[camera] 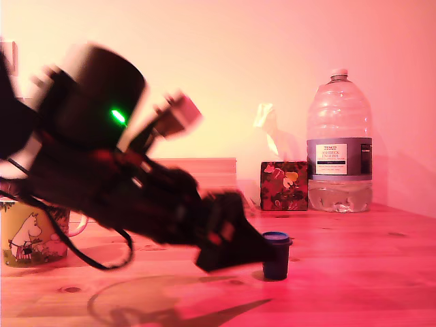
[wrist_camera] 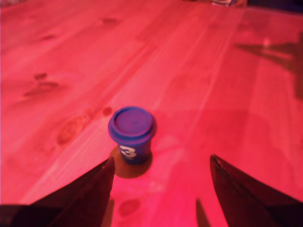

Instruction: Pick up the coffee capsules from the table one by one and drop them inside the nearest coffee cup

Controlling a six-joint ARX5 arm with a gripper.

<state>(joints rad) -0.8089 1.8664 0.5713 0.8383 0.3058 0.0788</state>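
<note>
A small dark blue coffee capsule [camera: 276,255] stands upright on the pine table [camera: 354,266], with a lighter blue rimmed top and a white mark on its side [wrist_camera: 132,134]. My gripper [wrist_camera: 161,165] is open, its two dark fingers spread wide, and the capsule sits just ahead of the tips, nearer one finger [wrist_camera: 90,189]. In the exterior view the blurred black arm reaches down from the left, and its fingertips [camera: 235,248] sit just left of the capsule. The yellow-green Moomin cup [camera: 30,235] stands at the exterior view's far left, partly behind the arm.
A large clear water bottle [camera: 338,146] and a small floral box [camera: 284,185] stand at the back right. A pale wooden box [camera: 201,174] sits behind the arm. A black cable [camera: 95,262] loops down above the table.
</note>
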